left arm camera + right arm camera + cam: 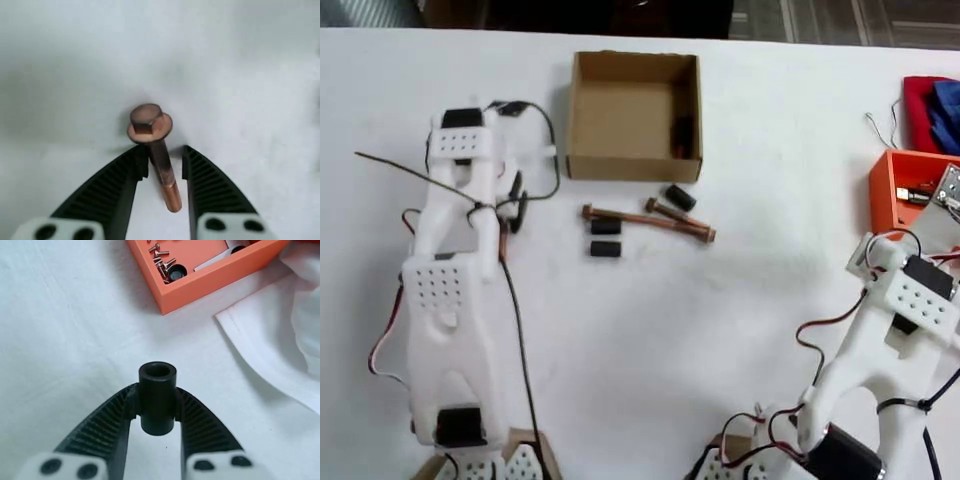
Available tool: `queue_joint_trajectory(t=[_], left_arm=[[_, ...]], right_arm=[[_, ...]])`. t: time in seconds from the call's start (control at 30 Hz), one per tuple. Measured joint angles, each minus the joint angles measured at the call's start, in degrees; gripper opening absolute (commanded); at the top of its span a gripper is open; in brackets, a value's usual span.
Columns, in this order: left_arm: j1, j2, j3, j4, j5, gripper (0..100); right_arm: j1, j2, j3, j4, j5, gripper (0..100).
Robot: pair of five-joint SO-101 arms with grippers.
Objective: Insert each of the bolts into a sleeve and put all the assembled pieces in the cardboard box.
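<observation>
My left gripper is shut on a copper bolt; the hex flange head points away from the wrist and the shaft runs back between the fingers. In the high view this gripper is left of the cardboard box, which has a dark piece by its right wall. My right gripper is shut on a black sleeve, bore up, near the orange tray. Three bolts and three sleeves lie in front of the box.
The orange tray of small screws sits at the right edge, with red and blue cloth behind it. A fold of white cloth lies beside the tray. Cables trail along the left arm.
</observation>
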Motion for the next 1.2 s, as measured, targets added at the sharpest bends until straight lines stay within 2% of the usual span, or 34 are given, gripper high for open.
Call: queue_joint_trajectory(t=[0.47, 0.53, 0.63, 1.03, 1.1, 1.2], left_arm=[[0.2, 0.0, 0.1, -2.9, -0.1, 14], [0.2, 0.1, 0.1, -3.0, -0.1, 11], [0.3, 0.9, 0.0, -3.1, -0.1, 2], [1.2, -0.2, 0.2, -3.3, 0.0, 2], [1.3, -1.5, -0.9, -2.8, 0.0, 2], [1.6, -6.2, -4.8, 2.9, 0.0, 2]], right_arm=[[0.0, 0.0, 0.0, 0.0, 0.0, 2.1], [0.0, 0.0, 0.0, 0.0, 0.0, 2.1], [0.0, 0.0, 0.0, 0.0, 0.0, 2.1], [0.0, 0.0, 0.0, 0.0, 0.0, 2.1], [0.0, 0.0, 0.0, 0.0, 0.0, 2.1], [-0.7, 0.0, 0.8, 0.0, 0.0, 2.1]])
